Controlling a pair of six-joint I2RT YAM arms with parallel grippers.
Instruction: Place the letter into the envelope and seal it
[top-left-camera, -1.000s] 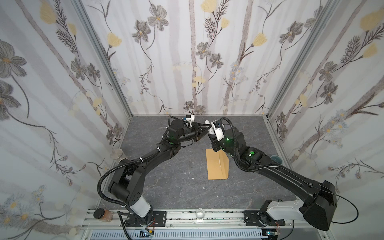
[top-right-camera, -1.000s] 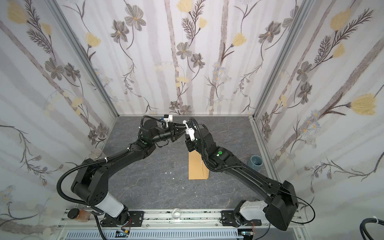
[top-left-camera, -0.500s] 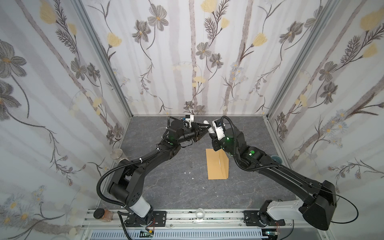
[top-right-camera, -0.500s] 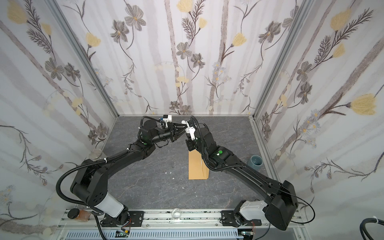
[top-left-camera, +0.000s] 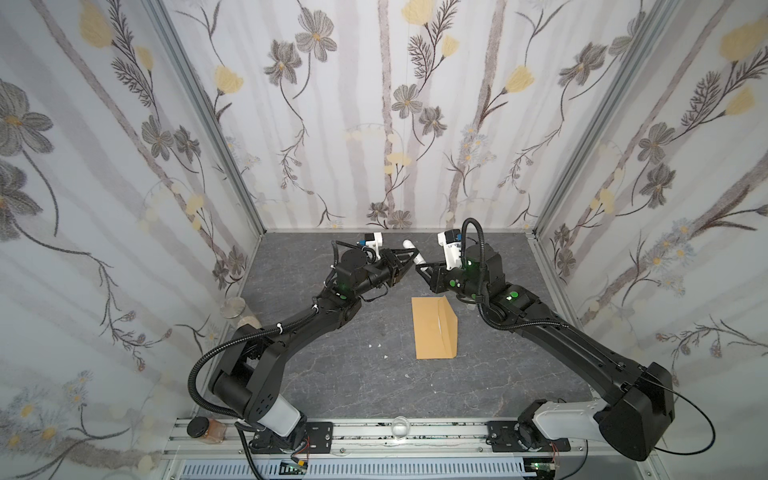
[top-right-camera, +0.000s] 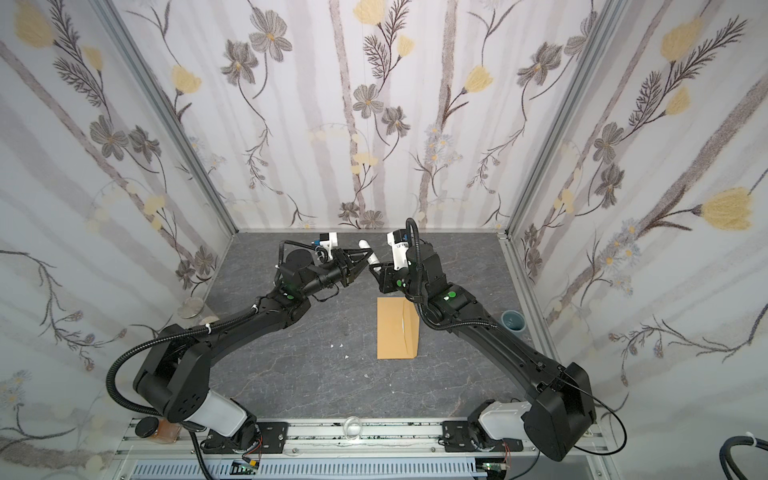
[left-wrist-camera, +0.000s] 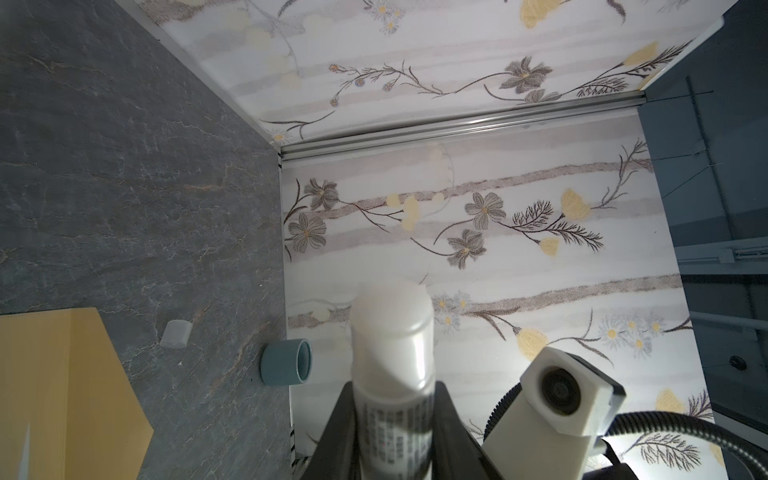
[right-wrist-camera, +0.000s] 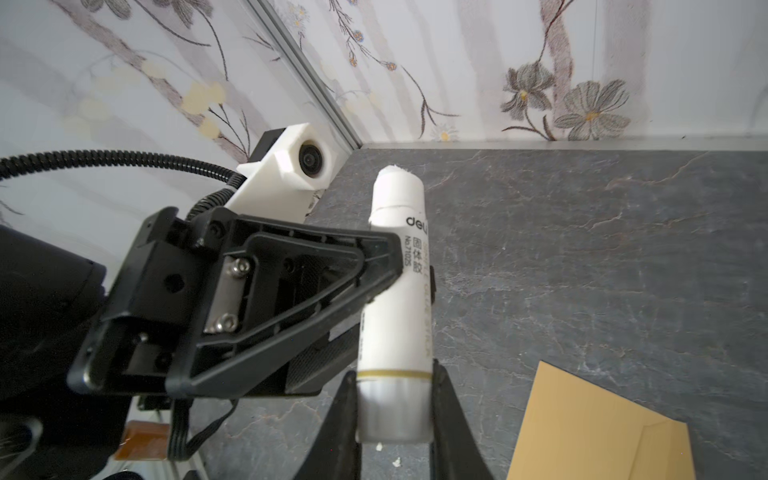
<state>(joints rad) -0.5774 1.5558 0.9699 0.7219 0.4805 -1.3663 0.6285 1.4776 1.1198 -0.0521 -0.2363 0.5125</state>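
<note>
The envelope (top-left-camera: 432, 328) lies flat just toward 3 o'clock of the table's (top-left-camera: 353, 374) middle, with its flap side at 3 o'clock. In a top view the right arm (top-right-camera: 457, 316) covers its 1 o'clock corner, and whether the letter is inside cannot be told. Bare table stretches from its 6 to its 9 o'clock. At its 12 o'clock, lifted off the table, the left gripper (right-wrist-camera: 411, 274) pinches the glue stick (right-wrist-camera: 397, 316) around its middle. The right gripper (right-wrist-camera: 397, 415) is clamped on the stick's base.

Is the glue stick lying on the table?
No, the glue stick is held clear of the table, with the left gripper clamped on its middle and the right gripper on its base.
</note>
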